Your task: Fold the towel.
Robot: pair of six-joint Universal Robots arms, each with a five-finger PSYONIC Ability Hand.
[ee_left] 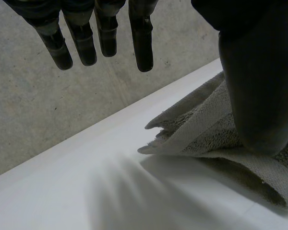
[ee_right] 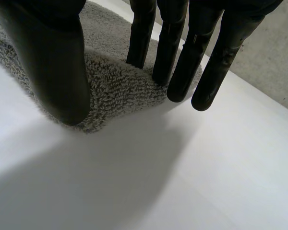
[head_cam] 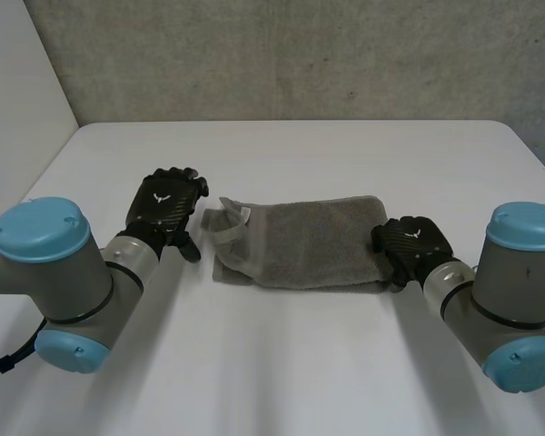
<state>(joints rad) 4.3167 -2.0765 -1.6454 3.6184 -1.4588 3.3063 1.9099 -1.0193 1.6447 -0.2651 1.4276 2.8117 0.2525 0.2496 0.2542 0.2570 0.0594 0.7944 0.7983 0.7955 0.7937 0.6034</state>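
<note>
White table (head_cam: 282, 363) under a grey concrete wall (head_cam: 300, 54) carried the grey towel (head_cam: 300, 243), which lay loosely doubled at mid-table, its left end rumpled with a flap turned up. The left hand (head_cam: 166, 204) sat just beside that end, fingers straight and apart, gripping nothing. The right hand (head_cam: 411, 245) rested at the towel's right end, fingers half closed. The risk, as I judged it, was that a grab at the rumpled end could catch one layer and drag the fold askew (the flap looked loose). The right wrist view added what the head view hid: two fingertips on the corner, the others over bare table, the towel's end between thumb and fingers. The left wrist view showed the layers gaping.
</note>
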